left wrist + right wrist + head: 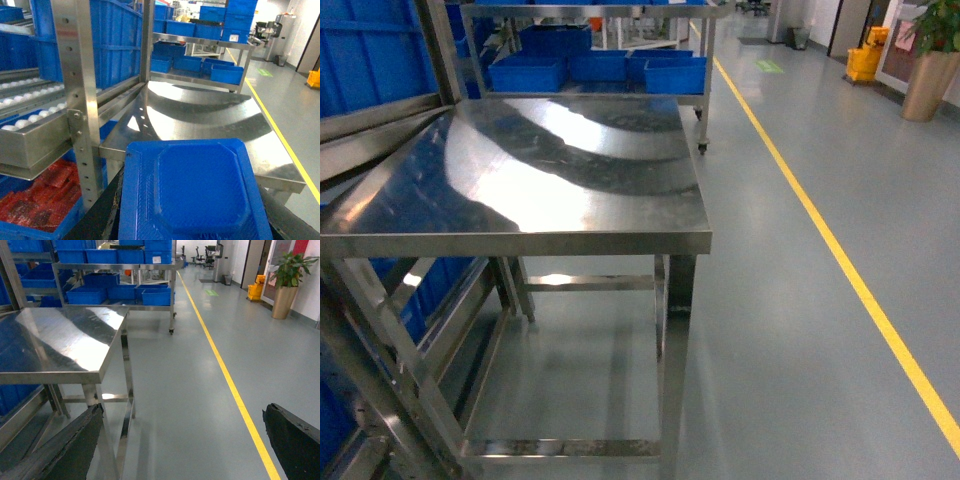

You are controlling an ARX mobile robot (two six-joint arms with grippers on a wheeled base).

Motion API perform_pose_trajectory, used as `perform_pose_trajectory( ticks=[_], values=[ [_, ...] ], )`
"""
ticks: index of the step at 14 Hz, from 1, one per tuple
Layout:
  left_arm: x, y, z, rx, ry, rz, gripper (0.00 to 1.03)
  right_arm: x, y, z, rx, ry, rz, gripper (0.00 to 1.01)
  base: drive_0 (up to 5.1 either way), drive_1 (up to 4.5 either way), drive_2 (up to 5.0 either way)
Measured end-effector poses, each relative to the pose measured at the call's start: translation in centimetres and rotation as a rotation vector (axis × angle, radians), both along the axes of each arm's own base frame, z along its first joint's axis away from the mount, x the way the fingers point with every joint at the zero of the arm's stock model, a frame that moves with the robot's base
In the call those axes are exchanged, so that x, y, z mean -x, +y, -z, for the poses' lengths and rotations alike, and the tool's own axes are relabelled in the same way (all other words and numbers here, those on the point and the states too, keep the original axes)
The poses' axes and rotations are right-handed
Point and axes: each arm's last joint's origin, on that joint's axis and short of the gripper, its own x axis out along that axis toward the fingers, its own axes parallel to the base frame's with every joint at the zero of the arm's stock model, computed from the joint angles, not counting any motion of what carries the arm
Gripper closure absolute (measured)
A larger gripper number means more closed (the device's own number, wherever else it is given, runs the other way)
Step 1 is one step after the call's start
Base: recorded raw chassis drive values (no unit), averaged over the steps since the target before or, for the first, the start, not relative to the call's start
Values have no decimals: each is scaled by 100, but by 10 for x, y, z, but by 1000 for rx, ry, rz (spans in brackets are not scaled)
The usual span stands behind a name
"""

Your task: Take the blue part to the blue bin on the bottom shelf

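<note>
With the part (192,190) pinched in the left gripper (192,227) at 6 o'clock and the right gripper (180,440) spread empty, the carry probably required swinging toward the rollers (22,120) at 9 o'clock, clearing the post (80,100); a blue bin was visible below the rollers.

From the head camera I see neither of my arms. My right hand (185,440) hangs with its two dark fingers (292,440) spread wide apart, nothing between them. My left hand (192,225) shows a blue part between its dark fingers at the bottom of its wrist view; they are partly open.
</note>
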Motion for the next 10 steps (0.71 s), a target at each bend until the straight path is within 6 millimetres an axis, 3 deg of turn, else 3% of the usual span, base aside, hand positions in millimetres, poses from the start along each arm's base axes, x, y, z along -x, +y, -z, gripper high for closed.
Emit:
perform_pose_trajectory(
  ticks=[10],
  values=[
    [0,0,0,0,0,3,60,0,0,0,0,2,0,3,-467,137,362]
  ],
)
